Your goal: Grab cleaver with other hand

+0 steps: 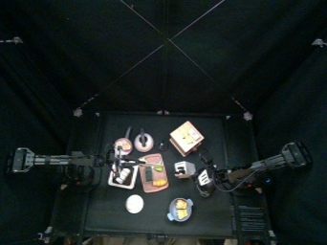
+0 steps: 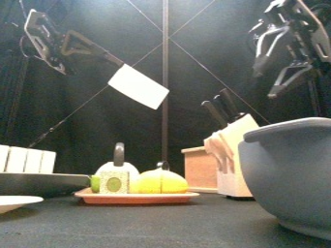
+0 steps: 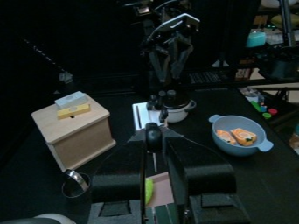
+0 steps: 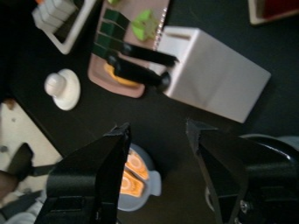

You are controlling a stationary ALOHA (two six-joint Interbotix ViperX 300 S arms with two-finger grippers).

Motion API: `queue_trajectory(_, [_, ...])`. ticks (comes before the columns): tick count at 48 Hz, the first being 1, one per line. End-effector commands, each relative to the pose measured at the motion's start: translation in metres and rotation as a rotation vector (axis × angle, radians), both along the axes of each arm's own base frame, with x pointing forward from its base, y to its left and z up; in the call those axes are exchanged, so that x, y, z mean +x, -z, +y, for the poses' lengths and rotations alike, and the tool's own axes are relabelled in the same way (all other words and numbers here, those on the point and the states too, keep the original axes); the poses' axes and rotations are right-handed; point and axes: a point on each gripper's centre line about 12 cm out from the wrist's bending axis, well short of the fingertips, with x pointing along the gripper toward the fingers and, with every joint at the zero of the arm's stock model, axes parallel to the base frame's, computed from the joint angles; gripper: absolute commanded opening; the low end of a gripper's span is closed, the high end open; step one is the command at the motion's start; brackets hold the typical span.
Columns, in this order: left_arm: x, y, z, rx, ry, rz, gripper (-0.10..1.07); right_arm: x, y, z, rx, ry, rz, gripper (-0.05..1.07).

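The cleaver (image 2: 138, 85) has a wide white blade and a black handle. It hangs tilted in the air above the table's middle. My left gripper (image 2: 68, 41) is shut on its handle, which shows as a black bar (image 3: 149, 142) between the jaws in the left wrist view. In the top view the left gripper (image 1: 118, 170) is left of the cutting board. My right gripper (image 2: 278, 70) hangs high at the right, open and empty, well apart from the cleaver. In the right wrist view it (image 4: 163, 175) looks down on the knife block (image 4: 216, 74).
On the table stand a white knife block (image 1: 189, 170), a wooden box (image 1: 188, 136), a cutting board (image 1: 153, 177) with cut vegetables, a grey bowl (image 1: 183, 208) with orange food and a white kettle with a black handle. A plate (image 1: 143, 142) lies at the front.
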Motion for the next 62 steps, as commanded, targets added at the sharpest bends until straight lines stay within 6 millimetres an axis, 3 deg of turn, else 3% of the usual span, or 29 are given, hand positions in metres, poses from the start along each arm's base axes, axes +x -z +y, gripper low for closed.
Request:
queue_trajectory(1, [0.001,-0.005,0.001,-0.001,-0.001,-0.015,0.48,0.006,-0.016,-0.012,0.012,0.049,-0.039,0.87])
queue_trajectory(17, [0.001,-0.004,0.001,-0.001,-0.002,-0.014,0.48,0.009,-0.039,-0.039,-0.007,0.228,0.061,0.87])
queue_trajectory(28, [0.001,-0.004,0.0,-0.001,-0.001,-0.014,0.48,0.012,-0.06,-0.05,-0.037,0.201,0.16,0.87])
queue_trajectory(37, [0.001,-0.003,0.001,-0.002,-0.002,-0.012,0.48,0.025,-0.073,-0.069,-0.077,0.086,0.144,0.87])
queue_trajectory(45, [0.001,-0.004,0.001,-0.002,-0.003,-0.015,0.48,0.051,-0.075,-0.08,-0.175,-0.088,0.086,0.87])
queue_trajectory(62, [-0.006,-0.011,0.01,-0.077,-0.057,-0.087,0.48,0.103,-0.065,-0.07,-0.415,-0.484,0.041,0.87])
